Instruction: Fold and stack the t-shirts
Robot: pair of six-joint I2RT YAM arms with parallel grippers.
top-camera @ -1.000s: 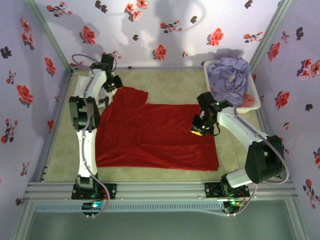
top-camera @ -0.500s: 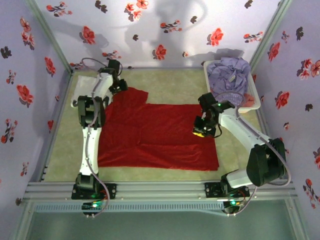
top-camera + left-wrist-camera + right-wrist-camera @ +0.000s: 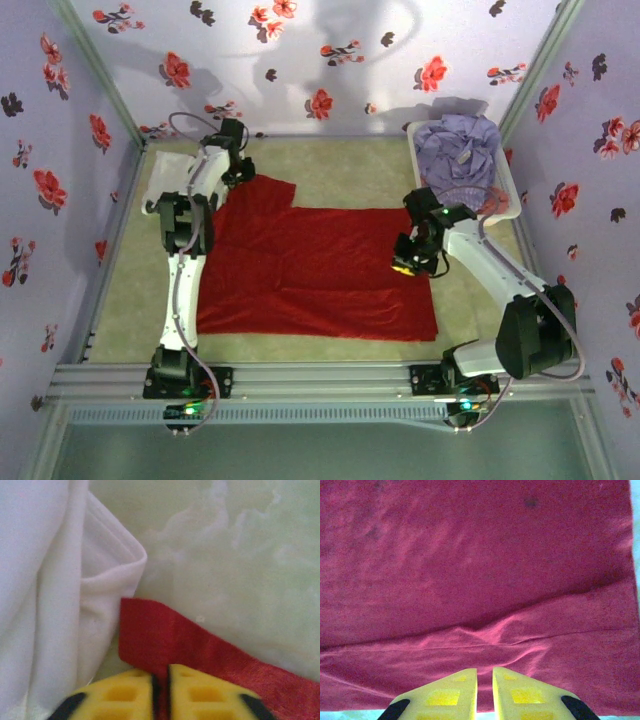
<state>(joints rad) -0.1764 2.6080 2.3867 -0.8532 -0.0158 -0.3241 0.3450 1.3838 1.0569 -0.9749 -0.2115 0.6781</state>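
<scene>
Holding red t-shirt (image 3: pixel 310 270) flat mid-table by one edge to set up the fold: left arm (image 3: pixel 178 270) stretched long to 11 o'clock, right arm (image 3: pixel 490 265) elbowed in at 3 o'clock, left gripper (image 3: pixel 160 675) pressed together on the sleeve corner just beside white t-shirt (image 3: pixel 45 605), right gripper (image 3: pixel 484 680) near-closed, hovering above the cloth.

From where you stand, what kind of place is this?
Probably a robot test booth for laundry folding: flower-papered walls enclose a table, a red t-shirt lies spread, and a white basket holds clothes.
</scene>
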